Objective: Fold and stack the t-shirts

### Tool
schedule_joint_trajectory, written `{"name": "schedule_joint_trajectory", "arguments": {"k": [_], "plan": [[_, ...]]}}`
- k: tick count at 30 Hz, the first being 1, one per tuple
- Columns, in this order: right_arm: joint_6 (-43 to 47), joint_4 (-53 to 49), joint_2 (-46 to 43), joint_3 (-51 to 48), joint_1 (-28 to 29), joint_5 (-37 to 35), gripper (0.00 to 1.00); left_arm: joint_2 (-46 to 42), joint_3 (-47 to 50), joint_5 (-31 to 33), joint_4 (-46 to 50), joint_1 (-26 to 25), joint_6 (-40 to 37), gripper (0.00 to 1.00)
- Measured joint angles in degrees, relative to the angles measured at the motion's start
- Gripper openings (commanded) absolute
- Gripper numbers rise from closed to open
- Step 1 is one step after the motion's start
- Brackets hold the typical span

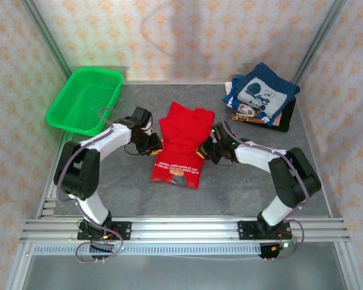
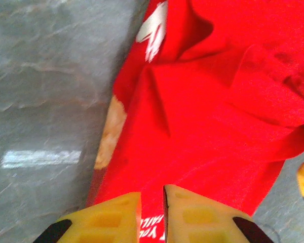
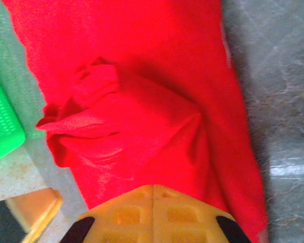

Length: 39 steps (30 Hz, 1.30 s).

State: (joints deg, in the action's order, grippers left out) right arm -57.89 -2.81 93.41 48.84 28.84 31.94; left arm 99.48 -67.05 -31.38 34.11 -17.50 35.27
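The red t-shirt [image 1: 180, 142] lies partly folded in the middle of the table, its printed hem toward the arms. My left gripper [image 1: 152, 145] is at its left edge. In the left wrist view its jaws [image 2: 152, 195] are pinched to a narrow slit with red cloth [image 2: 207, 126] between them. My right gripper [image 1: 207, 151] is at the shirt's right edge. Its yellow fingers [image 3: 153, 187] are pressed together on the red cloth [image 3: 142, 76], which bunches up ahead of them. A navy t-shirt [image 1: 263, 90] tops a folded stack at the back right.
A green plastic basket [image 1: 85, 99] stands at the back left, its corner also in the right wrist view [image 3: 2, 121]. The folded stack rests on a dark board [image 1: 285, 118]. Grey tabletop [image 1: 121, 187] lies in front of the shirt.
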Motion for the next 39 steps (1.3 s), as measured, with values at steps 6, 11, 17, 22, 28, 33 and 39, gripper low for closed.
{"name": "schedule_joint_trajectory", "arguments": {"k": [6, 11, 17, 22, 28, 33, 39], "plan": [[-1.0, 3.3, 4.0, 0.0, 0.0, 0.6, 0.02, 5.6, -4.8, 0.2, 0.3, -0.9, 0.7, 0.17], [-1.1, 4.6, 7.0, 1.2, -0.1, 0.7, 0.02, 9.3, -8.3, 1.1, 0.3, -1.0, 1.2, 0.15], [-1.6, 7.0, 9.0, 3.8, -2.4, 0.9, 0.03, 13.1, -15.1, 3.4, -0.5, -0.9, 2.8, 0.15], [-3.2, 10.6, 10.9, 5.0, -4.6, 1.0, 0.11, 14.6, -18.5, 4.9, -1.8, -0.5, 4.7, 0.16], [-4.3, 11.9, 11.1, 5.2, -6.2, 0.8, 0.35, 14.4, -19.0, 5.6, -2.9, 1.9, 6.6, 0.47], [-2.1, 6.6, 4.4, 4.9, -6.4, 0.7, 0.6, 7.0, -15.5, 5.1, -2.4, 4.0, 5.0, 0.62], [2.7, -3.4, -8.9, 2.8, -3.5, 1.6, 0.7, -9.8, -3.2, 0.2, -2.6, 3.9, 2.6, 0.65]]}}
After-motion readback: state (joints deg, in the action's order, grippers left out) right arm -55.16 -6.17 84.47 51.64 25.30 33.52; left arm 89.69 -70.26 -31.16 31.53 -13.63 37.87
